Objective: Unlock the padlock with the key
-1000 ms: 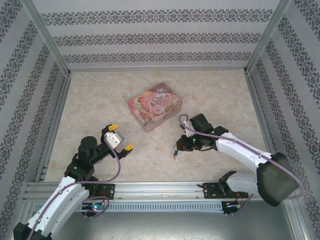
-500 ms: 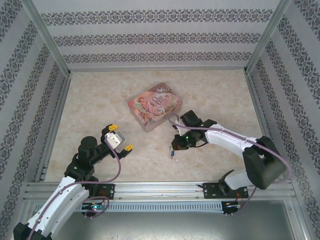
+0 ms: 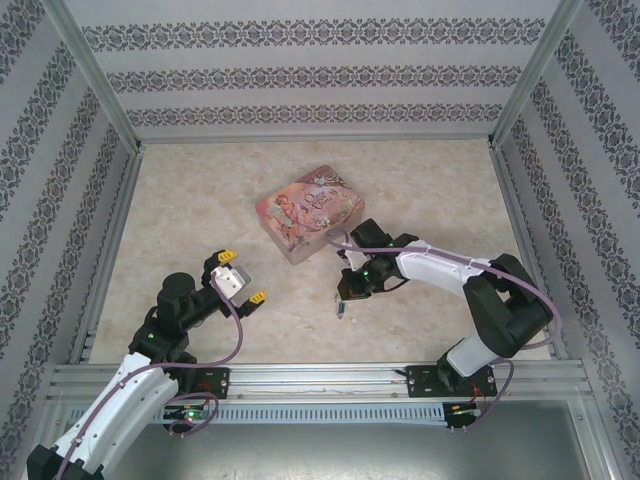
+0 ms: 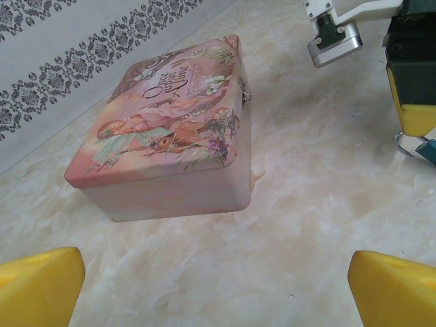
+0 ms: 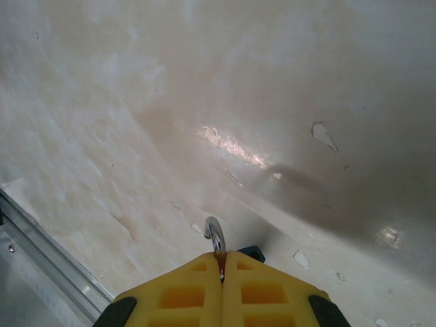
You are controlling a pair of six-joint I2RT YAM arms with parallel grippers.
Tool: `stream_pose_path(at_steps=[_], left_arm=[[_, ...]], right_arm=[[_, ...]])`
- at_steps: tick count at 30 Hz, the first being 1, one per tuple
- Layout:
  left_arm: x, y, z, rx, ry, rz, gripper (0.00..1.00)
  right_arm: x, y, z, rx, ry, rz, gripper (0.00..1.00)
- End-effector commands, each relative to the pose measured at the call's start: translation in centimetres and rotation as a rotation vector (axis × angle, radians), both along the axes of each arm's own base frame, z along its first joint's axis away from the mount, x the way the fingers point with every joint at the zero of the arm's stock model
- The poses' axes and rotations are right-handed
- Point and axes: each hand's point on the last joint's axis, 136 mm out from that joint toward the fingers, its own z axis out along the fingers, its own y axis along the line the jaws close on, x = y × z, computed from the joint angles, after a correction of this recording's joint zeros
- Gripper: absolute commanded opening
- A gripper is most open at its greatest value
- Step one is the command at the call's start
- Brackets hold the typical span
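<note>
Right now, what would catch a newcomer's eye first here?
The pink illustrated tin at mid-table stands out most. Close by, on its near right side, the right hand is shut on the padlock, pinching its silver shackle. The left hand hovers open at the near left.

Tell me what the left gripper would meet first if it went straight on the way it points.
Probably the pink tin: in the left wrist view it lies ahead of the open left gripper, with table between. Depth is unclear; if the gripper tilts downward, it could touch the table first.
</note>
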Motion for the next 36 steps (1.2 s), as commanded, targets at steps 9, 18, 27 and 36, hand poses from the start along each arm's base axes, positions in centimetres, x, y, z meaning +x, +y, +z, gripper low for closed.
stream_pose_path(at_steps=[9, 18, 27, 36], left_arm=[[-0.1, 0.1, -0.9, 0.024, 0.017, -0.009, 0.99], [-0.1, 0.1, -0.9, 0.018, 0.023, -0.003, 0.99], [0.0, 0.1, -1.0, 0.018, 0.026, -0.005, 0.99], [0.0, 0.1, -1.1, 0.014, 0.028, -0.003, 0.99]], right_arm=[[0.4, 0.8, -0.5, -0.012, -0.009, 0.041, 0.0], [0.5, 0.7, -1.2, -0.03, 0.006, 0.041, 0.0], [0.6, 0.7, -1.2, -0.034, 0.002, 0.044, 0.01], [0.8, 0.8, -1.0, -0.037, -0.005, 0.049, 0.1]])
